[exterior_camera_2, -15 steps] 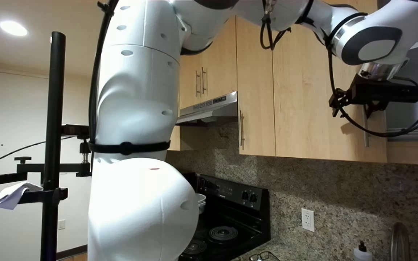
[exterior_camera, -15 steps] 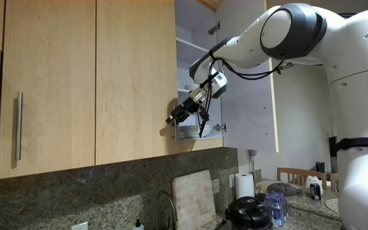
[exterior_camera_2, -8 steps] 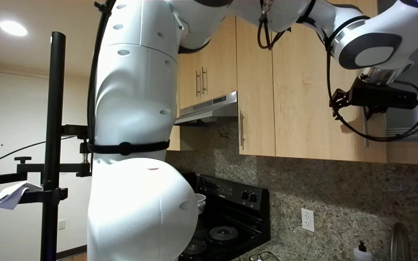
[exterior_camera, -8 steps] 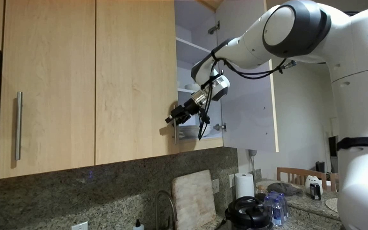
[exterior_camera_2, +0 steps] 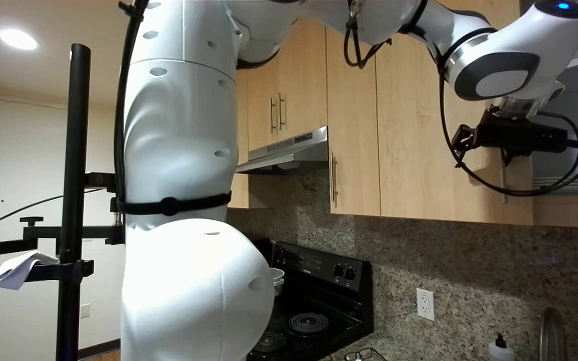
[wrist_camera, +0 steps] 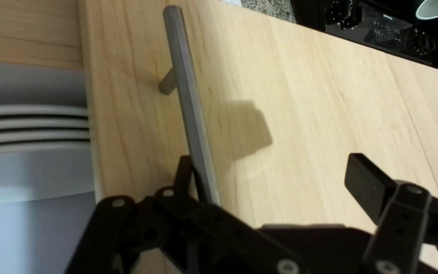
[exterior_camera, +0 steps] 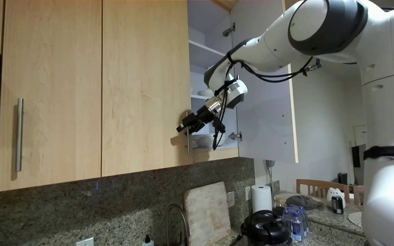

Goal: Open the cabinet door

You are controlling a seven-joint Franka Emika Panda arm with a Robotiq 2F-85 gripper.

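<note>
- Your black two-fingered claw [wrist_camera: 270, 167] stood spread wide; the vertical brushed-steel bar handle [wrist_camera: 190, 102] ran between its fingers [wrist_camera: 367, 186], just beside one of them, and you could not tell whether they touched.
- The tall, flat, pale-maple cabinet door [exterior_camera: 145, 82] carrying that bar was directly in front of the claw, closed and flush with its neighbour.
- That neighbour, a matching pale-wood door [exterior_camera: 51, 78] with its own shiny steel pull [exterior_camera: 19, 136], lay left of the claw in both exterior views.
- Just right of the claw you had an open cabinet compartment [exterior_camera: 204, 18] holding a stack of white dishes [exterior_camera: 205, 140].
- Farther right, a plain white-grey panel [exterior_camera: 262, 123] stood out on metal hinges [exterior_camera: 229, 30].
- Nearest in the way, thin black cables [exterior_camera_2: 525, 193] looped below the claw, crossing before the handle in an exterior view.
- Well below the claw were a speckled granite backsplash [exterior_camera: 63, 205], a pale wooden cutting board [exterior_camera: 207, 212] and a curved metal faucet [exterior_camera: 167, 222].
- Below and right of it stood a white paper-towel roll [exterior_camera: 261, 198], a black lidded cooker [exterior_camera: 265, 229], clear blue-capped water bottles [exterior_camera: 297, 222] and a black can [exterior_camera: 337, 205].
- Below and well left was a black electric stove [exterior_camera_2: 314, 301], under a stainless range hood [exterior_camera_2: 289, 150].
- Pale lettering [wrist_camera: 387, 16] on the stove's control panel [exterior_camera_2: 314, 268] and the bottle labels [exterior_camera: 297, 229] was too small to read.
</note>
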